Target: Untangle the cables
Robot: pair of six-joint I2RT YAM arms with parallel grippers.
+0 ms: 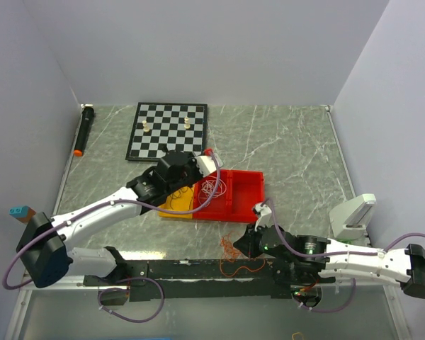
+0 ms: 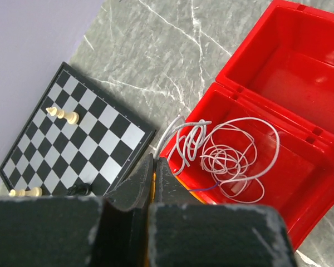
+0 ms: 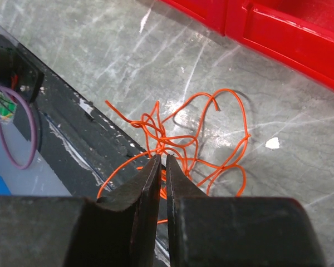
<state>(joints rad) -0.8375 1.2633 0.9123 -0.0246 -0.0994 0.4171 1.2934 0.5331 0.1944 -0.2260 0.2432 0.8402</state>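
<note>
Looking down your left wrist camera, you see the left claw (image 2: 154, 162) with its jaws pressed together, hanging above the corner of the red box (image 2: 300, 72). Whether anything is pinched between them cannot be told. The white cable (image 2: 228, 153) lies coiled in loose loops in the box's near compartment, and one bunch of its strands climbs over the rim towards the chessboard (image 2: 72, 144). A pale chess piece (image 2: 63, 115) stands upright on the board.

Your right claw (image 3: 162, 166) is closed to a thin slit, its tips right over the knot of the orange cable (image 3: 166, 140). You cannot tell whether a strand is caught in there. That cable sprawls in a tangle on the counter (image 3: 128, 55), apart from the red box and on its near side. A few loops reach the black strip (image 3: 72, 139) along the counter's near edge.
</note>
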